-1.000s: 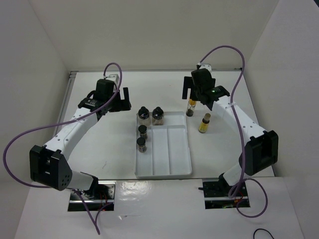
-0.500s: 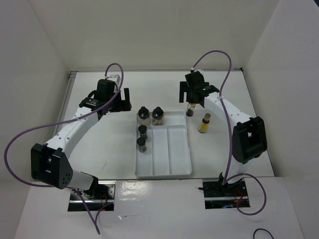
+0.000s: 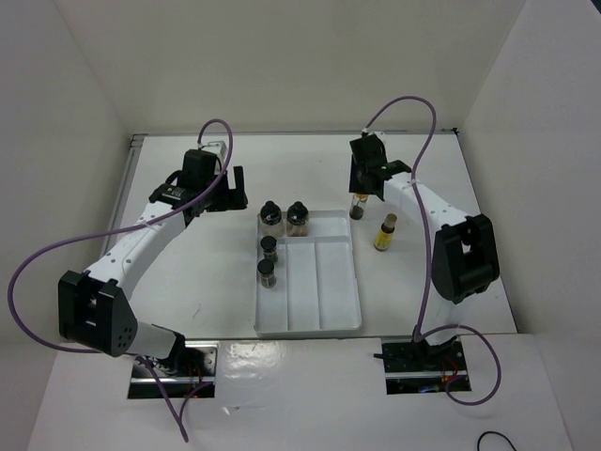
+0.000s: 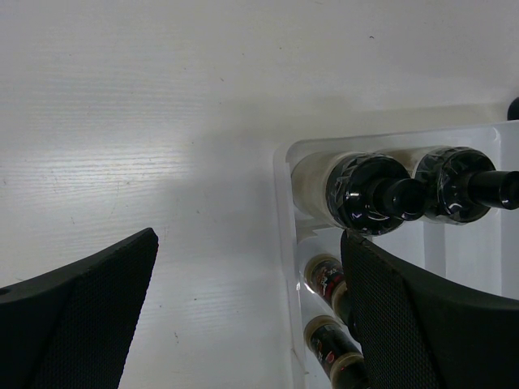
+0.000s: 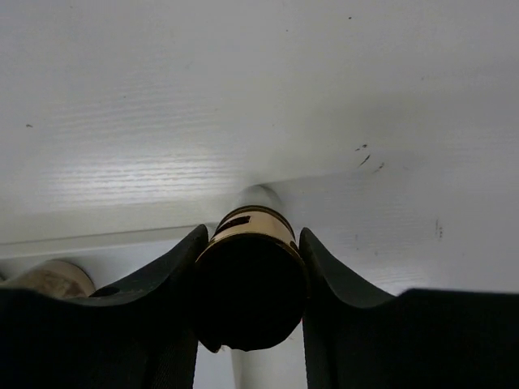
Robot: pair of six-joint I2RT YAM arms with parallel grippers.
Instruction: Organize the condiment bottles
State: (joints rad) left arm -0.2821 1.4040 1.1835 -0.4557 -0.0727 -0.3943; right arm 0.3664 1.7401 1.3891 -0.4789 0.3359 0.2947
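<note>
Landmark, tray (image 3: 324, 287): corner bottles (image 3: 270, 216) side by side, far-left inside; compartment bottles (image 3: 269, 248) in left lane, nearer; fifth bottle (image 3: 358, 210) beyond far-right corner; sixth bottle (image 3: 385, 233) right of tray.

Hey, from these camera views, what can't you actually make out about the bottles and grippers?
Right wrist view: the held bottle shows little beyond its cap; fingers of the right gripper cover its sides.
Left wrist view: a finger of the left gripper covers part of the short dark bottles; the frame's right edge cuts off the tray.
Top view: all labels are too small to read.
</note>
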